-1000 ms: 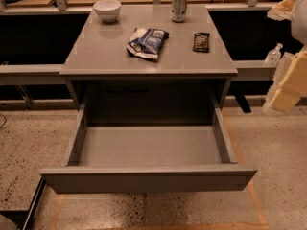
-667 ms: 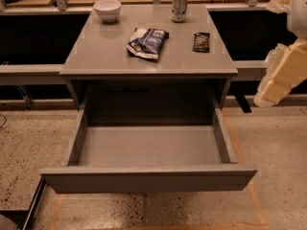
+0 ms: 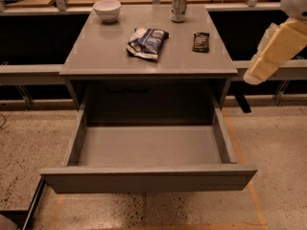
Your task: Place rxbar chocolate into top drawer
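The rxbar chocolate (image 3: 201, 41), a small dark flat bar, lies on the right side of the grey table top (image 3: 100, 54). The top drawer (image 3: 148, 177) is pulled fully open below the table, and its grey floor is bare. The cream gripper reaches in from the upper right edge, to the right of the table and level with the bar. The gripper is partly out of the camera view, beyond the right or top edge.
A blue-and-white chip bag (image 3: 147, 42) lies at the table's middle. A white bowl (image 3: 107, 9) stands at the back left and a silver can (image 3: 179, 5) at the back middle. Dark shelves flank the table. Speckled floor surrounds the drawer.
The cream gripper has moved up and a little to the left, closer to the table's right edge. The objects and the drawer have not moved.
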Tool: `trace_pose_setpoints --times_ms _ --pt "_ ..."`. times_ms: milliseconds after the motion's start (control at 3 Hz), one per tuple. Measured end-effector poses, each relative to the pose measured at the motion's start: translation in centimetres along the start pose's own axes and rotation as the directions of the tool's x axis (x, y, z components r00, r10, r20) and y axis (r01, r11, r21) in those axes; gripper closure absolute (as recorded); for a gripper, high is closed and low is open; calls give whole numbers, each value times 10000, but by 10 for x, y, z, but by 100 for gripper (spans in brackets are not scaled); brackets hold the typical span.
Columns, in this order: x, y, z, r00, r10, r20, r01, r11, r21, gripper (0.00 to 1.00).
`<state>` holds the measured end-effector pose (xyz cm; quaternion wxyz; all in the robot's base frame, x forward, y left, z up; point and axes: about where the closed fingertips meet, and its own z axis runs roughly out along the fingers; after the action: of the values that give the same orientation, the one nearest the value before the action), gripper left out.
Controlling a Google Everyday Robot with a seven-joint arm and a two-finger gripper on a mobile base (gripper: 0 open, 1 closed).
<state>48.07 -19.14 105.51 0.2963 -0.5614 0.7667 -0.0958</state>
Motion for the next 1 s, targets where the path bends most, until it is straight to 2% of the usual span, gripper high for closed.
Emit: trace_pose_setpoints --times_ms 333,667,1000 --pt "7 -2 4 9990 437 -17 -437 9990 -46 0" --pt "13 -18 30 9868 1553 452 -1552 9879 -56 0" --pt "14 -47 70 9661 2364 1039 -2386 9711 84 0"
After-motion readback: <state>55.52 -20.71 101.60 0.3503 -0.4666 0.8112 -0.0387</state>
